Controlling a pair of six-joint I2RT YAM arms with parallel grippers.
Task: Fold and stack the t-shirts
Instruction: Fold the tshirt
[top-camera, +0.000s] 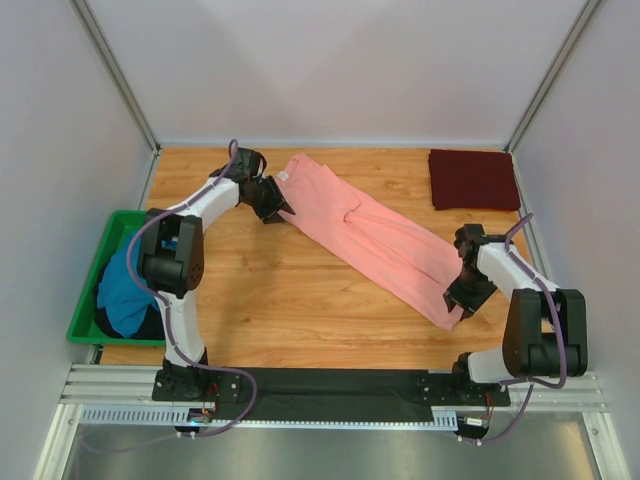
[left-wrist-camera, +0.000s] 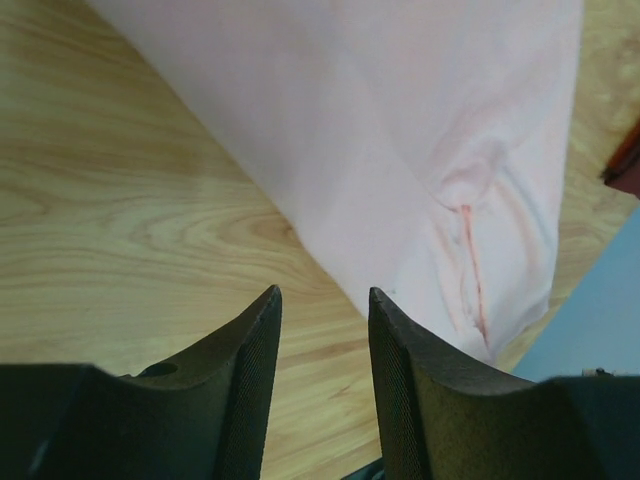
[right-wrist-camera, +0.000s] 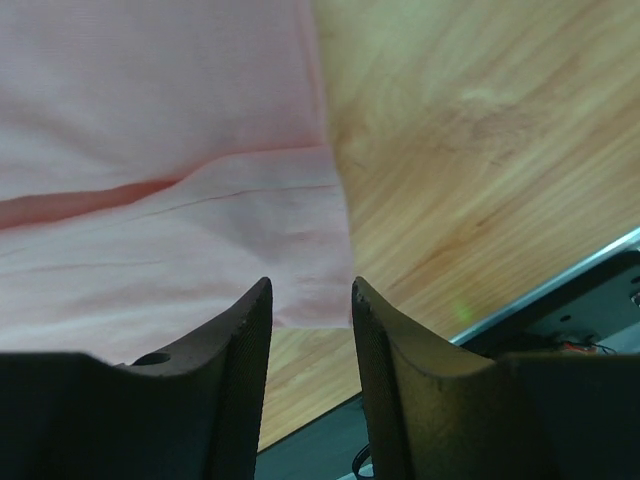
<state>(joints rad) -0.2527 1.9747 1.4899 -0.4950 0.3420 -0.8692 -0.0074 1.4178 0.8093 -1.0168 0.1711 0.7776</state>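
Observation:
A salmon-pink t-shirt (top-camera: 370, 235) lies stretched out diagonally across the wooden table, its white neck label at the far left end. My left gripper (top-camera: 274, 212) sits by the shirt's left edge. In the left wrist view this gripper (left-wrist-camera: 322, 292) is open over bare wood, with the pink cloth (left-wrist-camera: 400, 120) just ahead of the right finger. My right gripper (top-camera: 462, 303) is at the shirt's near right corner. Its wrist view shows the right gripper (right-wrist-camera: 310, 285) open, the pink hem corner (right-wrist-camera: 150, 150) lying just in front of the tips. A folded maroon t-shirt (top-camera: 473, 178) rests at the back right. A teal-blue t-shirt (top-camera: 120, 285) is bundled in the bin.
A green plastic bin (top-camera: 110, 340) stands at the table's left edge. White walls enclose the left, right and back sides. A black strip (top-camera: 330, 380) and a metal rail (top-camera: 110, 395) run along the near edge between the arm bases.

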